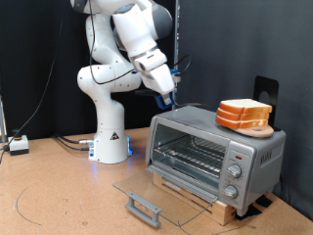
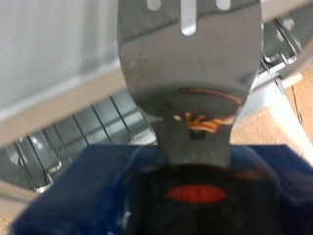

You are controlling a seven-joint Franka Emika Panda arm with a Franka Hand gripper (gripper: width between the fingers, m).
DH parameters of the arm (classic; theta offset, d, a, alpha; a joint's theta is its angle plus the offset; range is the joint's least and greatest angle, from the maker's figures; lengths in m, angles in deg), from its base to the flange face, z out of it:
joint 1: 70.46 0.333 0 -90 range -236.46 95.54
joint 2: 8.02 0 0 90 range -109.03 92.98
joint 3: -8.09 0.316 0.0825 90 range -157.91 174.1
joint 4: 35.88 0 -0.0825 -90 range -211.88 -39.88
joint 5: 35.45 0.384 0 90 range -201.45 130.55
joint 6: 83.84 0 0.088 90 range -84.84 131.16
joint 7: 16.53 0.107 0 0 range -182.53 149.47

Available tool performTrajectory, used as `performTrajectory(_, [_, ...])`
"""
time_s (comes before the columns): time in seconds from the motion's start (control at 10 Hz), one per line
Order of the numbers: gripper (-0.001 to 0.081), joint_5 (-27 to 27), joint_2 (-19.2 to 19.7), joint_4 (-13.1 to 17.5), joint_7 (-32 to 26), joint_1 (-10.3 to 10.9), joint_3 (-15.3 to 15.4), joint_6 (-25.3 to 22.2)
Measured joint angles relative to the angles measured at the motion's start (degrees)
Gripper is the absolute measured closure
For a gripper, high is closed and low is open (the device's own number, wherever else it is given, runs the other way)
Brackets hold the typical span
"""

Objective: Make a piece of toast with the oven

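The silver-grey oven (image 1: 210, 152) stands on the exterior view's right, its glass door (image 1: 161, 191) folded down flat with the grey bar handle (image 1: 144, 207) in front. Its wire rack (image 1: 196, 152) is bare. Three toast slices (image 1: 244, 115) lie stacked on the oven's roof. My gripper (image 1: 168, 98) hangs just above the oven's upper left corner, shut on the black handle of a flat metal spatula. In the wrist view the blade points over the oven's roof. The fingers themselves are the blue blocks beside the handle.
The oven sits on a wooden board (image 1: 196, 196). A black stand (image 1: 265, 93) rises behind the toast. A small white box (image 1: 18, 145) and cables lie at the exterior view's left. The robot base (image 1: 110, 137) stands left of the oven.
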Motion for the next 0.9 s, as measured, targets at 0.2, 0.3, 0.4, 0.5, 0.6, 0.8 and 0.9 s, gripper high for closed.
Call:
performTrajectory(0.2, [0.0410,0.54,-0.01,0.01,-1.14,-1.14,-4.17,-2.26])
performTrajectory(0.3, [0.0410,0.19,0.02,-0.02,-1.14,-1.14,-3.89,-2.14])
performTrajectory(0.4, [0.0410,-0.02,0.03,0.03,-2.08,-1.00,-3.50,-1.81])
performTrajectory(0.5, [0.0410,-0.05,0.07,0.43,-3.59,-0.75,-3.13,-1.57])
performTrajectory(0.6, [0.0410,-0.71,0.32,1.17,-4.21,-0.67,-2.70,-0.74])
performTrajectory(0.8, [0.0410,-4.97,2.21,3.94,-4.06,-0.90,-1.30,-0.37])
performTrajectory(0.9, [0.0410,-6.56,3.82,5.65,-3.53,-1.03,-0.81,-0.53])
